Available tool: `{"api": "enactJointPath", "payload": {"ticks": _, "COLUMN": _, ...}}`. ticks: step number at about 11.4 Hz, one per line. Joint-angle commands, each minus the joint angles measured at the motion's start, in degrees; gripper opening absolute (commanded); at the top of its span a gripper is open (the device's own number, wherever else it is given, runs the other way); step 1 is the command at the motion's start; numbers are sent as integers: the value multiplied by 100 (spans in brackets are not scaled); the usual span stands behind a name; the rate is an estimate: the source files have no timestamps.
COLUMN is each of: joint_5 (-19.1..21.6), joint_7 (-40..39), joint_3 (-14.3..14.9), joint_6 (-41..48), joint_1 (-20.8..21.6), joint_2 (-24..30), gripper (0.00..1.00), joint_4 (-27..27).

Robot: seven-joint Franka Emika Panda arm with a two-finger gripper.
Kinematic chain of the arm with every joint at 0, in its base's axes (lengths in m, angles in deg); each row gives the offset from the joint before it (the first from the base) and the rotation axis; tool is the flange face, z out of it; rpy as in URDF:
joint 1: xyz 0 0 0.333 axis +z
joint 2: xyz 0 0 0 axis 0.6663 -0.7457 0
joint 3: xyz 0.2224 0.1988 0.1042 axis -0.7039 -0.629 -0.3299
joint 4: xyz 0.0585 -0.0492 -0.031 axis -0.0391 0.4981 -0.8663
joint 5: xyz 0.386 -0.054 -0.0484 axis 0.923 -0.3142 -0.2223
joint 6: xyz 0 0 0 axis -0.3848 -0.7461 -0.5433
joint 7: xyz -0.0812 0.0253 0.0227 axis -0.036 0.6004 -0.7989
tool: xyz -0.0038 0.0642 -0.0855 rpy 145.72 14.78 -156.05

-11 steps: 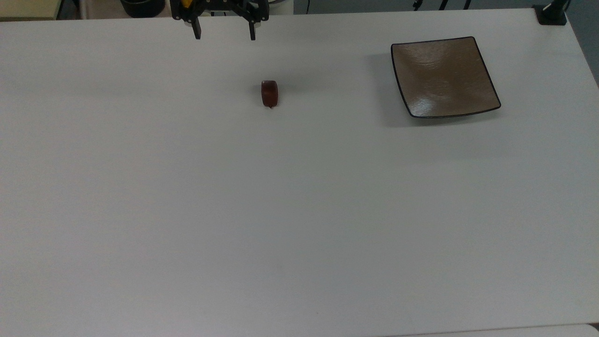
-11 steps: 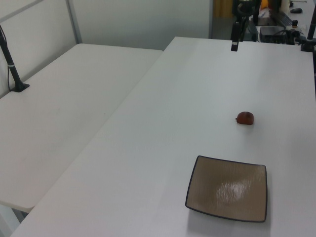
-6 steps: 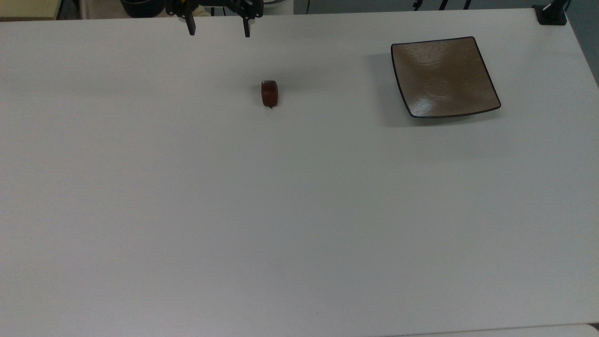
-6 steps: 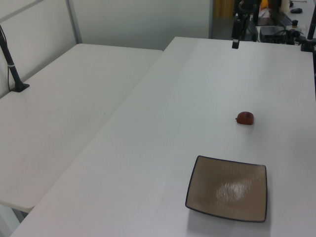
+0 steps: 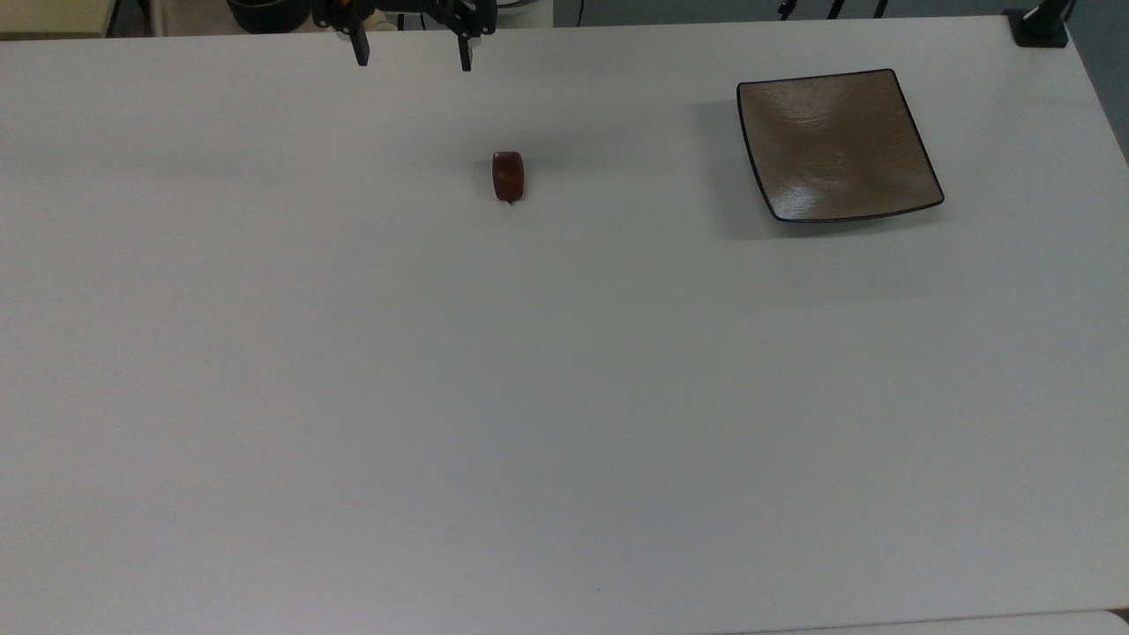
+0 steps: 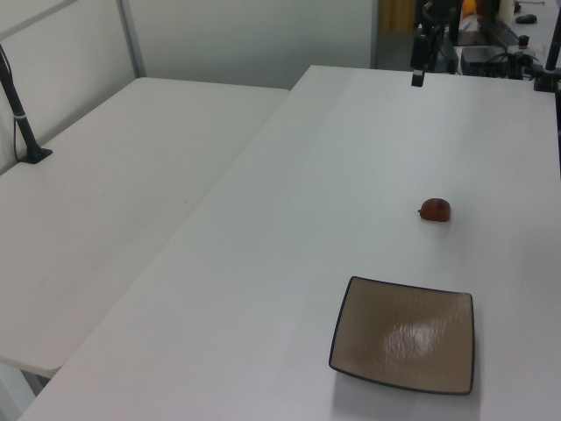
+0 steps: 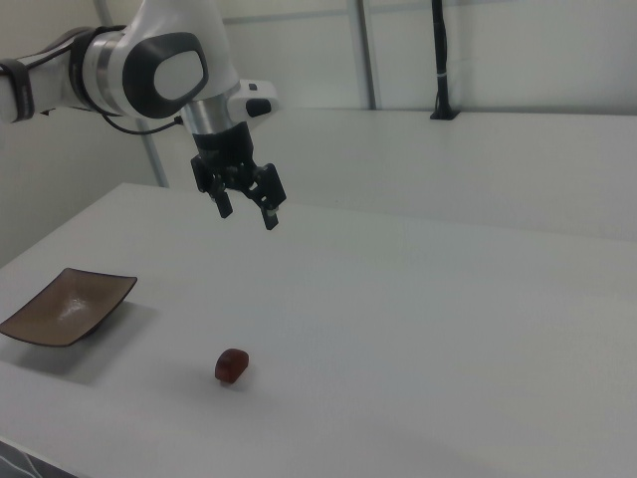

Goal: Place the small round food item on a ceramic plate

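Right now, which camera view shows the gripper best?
The right view: the whole gripper hangs open above the table. The top view cuts it off at the upper edge; the left view shows it small and far.

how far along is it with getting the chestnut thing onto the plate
Nothing looks done yet: the small round food item lies on the white table, apart from the empty ceramic plate. The gripper hangs open and empty above the table, up and away from the food. Reaching, grasping, carrying and placing all remain.
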Motion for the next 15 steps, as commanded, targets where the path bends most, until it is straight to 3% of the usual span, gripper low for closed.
{"api": "enactJointPath", "payload": {"ticks": 1, "joint_5": -54, "joint_7": 144, "joint_3": 12, "joint_6": -322, "joint_1": 137, "joint_2": 253, "gripper": 100, "joint_4": 552}}
{"api": "enactJointPath", "payload": {"ticks": 10, "joint_5": -1, "joint_7": 56, "joint_3": -119, "joint_6": -1614, "joint_1": 506, "joint_2": 228, "gripper": 100, "joint_4": 2283}}
{"api": "enactJointPath", "payload": {"ticks": 15, "joint_5": -1, "joint_7": 83, "joint_3": -225, "joint_6": -2000, "joint_1": 603, "joint_2": -334, "gripper": 100, "joint_4": 2557}}
